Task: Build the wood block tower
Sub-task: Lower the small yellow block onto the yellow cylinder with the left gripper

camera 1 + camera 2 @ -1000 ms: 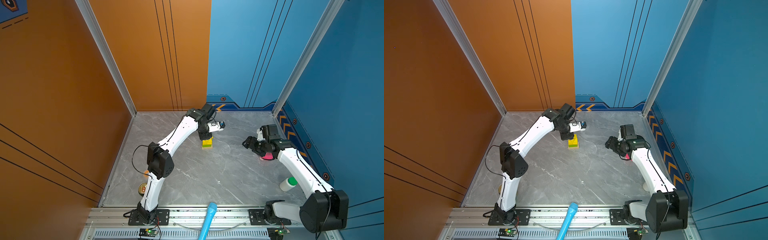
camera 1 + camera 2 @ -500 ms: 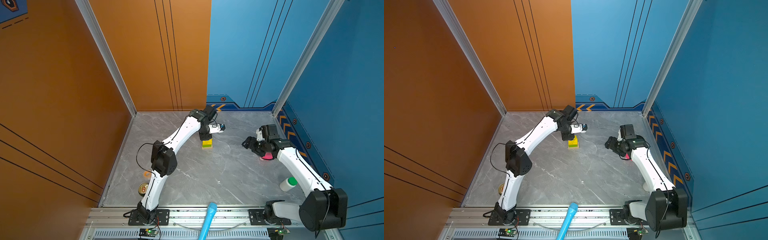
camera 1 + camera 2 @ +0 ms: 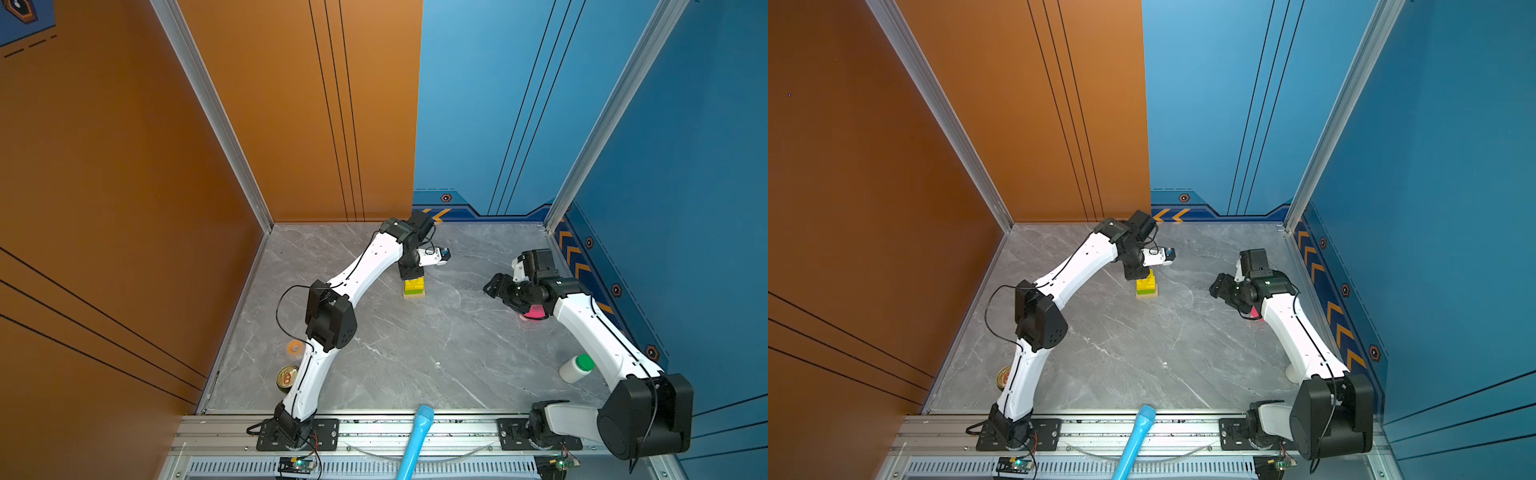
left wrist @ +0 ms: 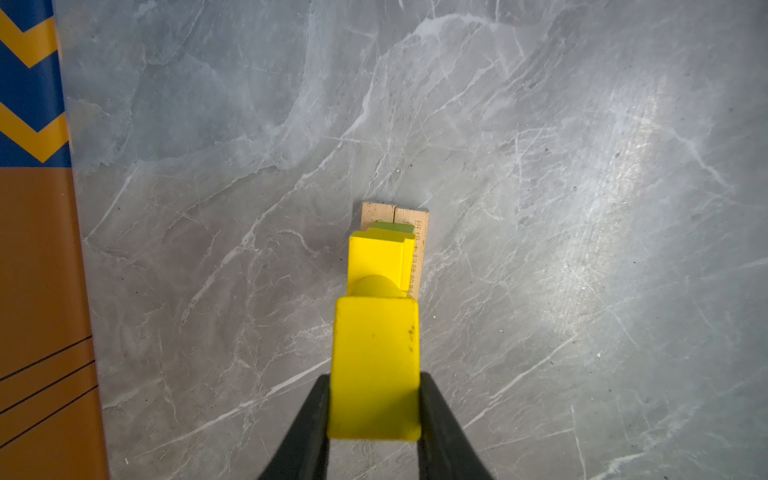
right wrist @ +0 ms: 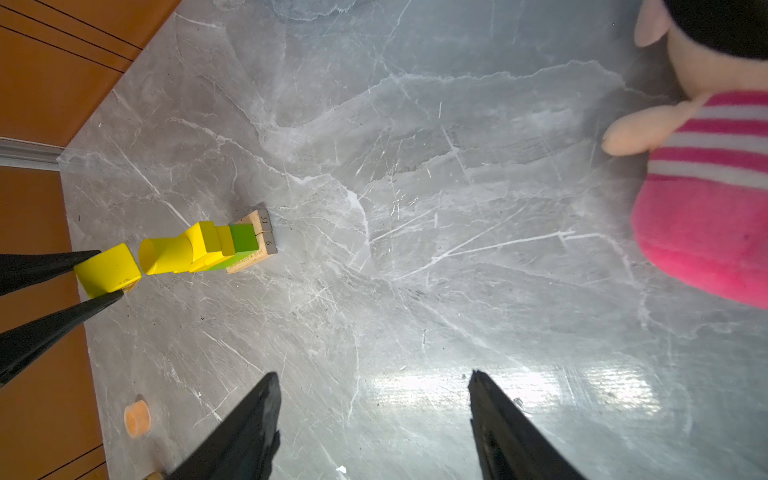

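In both top views my left gripper [image 3: 412, 277] [image 3: 1142, 275] hangs straight over the tower [image 3: 414, 289] [image 3: 1146, 288]. The tower stands in the far half of the desk [image 3: 395, 353], about midway between its left and right edges. My right gripper [image 3: 493, 287] [image 3: 1219, 287] hovers well apart from the tower, near the right edge, with a pink plush doll [image 3: 535, 311] just under my wrist. A white bottle [image 3: 574, 369] sits toward the near right corner. A drink can [image 3: 286, 376] and an orange ring [image 3: 295, 347] sit by the left edge, toward the near left corner.

In my left wrist view, my two black fingers [image 4: 311, 428] are narrowed onto a yellow block [image 4: 376, 365], one against each side face. Below it, in line, I see the yellow cylinder [image 4: 376, 286] standing on flat yellow pieces [image 4: 374, 257]. Under those are a sliver of the green bar [image 4: 390, 226] and two tan planks [image 4: 395, 214] lying side by side on the desk, with print along one edge.

In my right wrist view, my right fingers [image 5: 249, 428] stand wide apart with only bare desk between them. Across the desk the tower [image 5: 208, 249] shows side-on: planks, green, yellow, with the cylinder at the tip. The yellow block [image 5: 109, 270] in my left gripper sits just at the cylinder's free end. I cannot tell whether they touch. The striped doll [image 5: 706, 187] lies close by my right gripper.
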`<action>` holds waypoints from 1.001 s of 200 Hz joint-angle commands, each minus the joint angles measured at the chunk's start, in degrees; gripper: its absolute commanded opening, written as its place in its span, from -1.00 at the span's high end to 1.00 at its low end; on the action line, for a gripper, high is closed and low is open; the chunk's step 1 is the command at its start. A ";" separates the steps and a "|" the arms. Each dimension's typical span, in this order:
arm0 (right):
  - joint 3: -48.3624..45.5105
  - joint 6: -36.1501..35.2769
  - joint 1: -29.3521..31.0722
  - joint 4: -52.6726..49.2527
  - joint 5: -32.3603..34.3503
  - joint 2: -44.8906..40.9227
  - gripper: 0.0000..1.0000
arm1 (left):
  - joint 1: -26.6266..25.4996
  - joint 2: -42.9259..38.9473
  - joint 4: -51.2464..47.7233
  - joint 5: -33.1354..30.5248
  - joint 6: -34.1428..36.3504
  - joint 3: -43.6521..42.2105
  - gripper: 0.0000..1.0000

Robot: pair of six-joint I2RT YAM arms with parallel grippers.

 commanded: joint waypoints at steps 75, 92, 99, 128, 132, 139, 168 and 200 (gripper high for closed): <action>-0.18 -0.52 -0.29 -0.02 -1.11 1.83 -0.46 | 0.92 2.21 -1.05 -0.67 0.82 3.34 0.32; -0.10 -0.52 -0.29 -0.03 -1.25 2.02 -0.46 | 0.92 2.30 -1.11 -0.67 0.86 3.35 0.32; -0.10 -0.60 -0.29 -0.03 -1.20 2.02 -0.45 | 0.92 2.30 -1.19 -0.67 0.94 3.25 0.32; -0.10 -0.60 -0.29 -0.03 -1.20 2.15 -0.46 | 0.92 2.48 -0.99 -0.58 1.01 3.26 0.31; -0.10 -0.61 -0.29 -0.04 -1.20 2.09 -0.45 | 1.00 2.48 -0.96 -0.58 1.12 3.26 0.31; -0.12 -0.61 -0.29 -0.03 -1.20 2.13 -0.45 | 1.04 2.57 -0.83 -0.63 1.06 3.26 0.31; -0.13 -0.61 -0.29 -0.03 -1.20 2.24 -0.45 | 1.02 2.73 -0.57 -0.77 1.02 3.25 0.30; 0.04 -0.61 -0.29 -0.03 -1.29 2.41 -0.45 | 1.06 2.73 -0.46 -0.75 1.02 3.21 0.29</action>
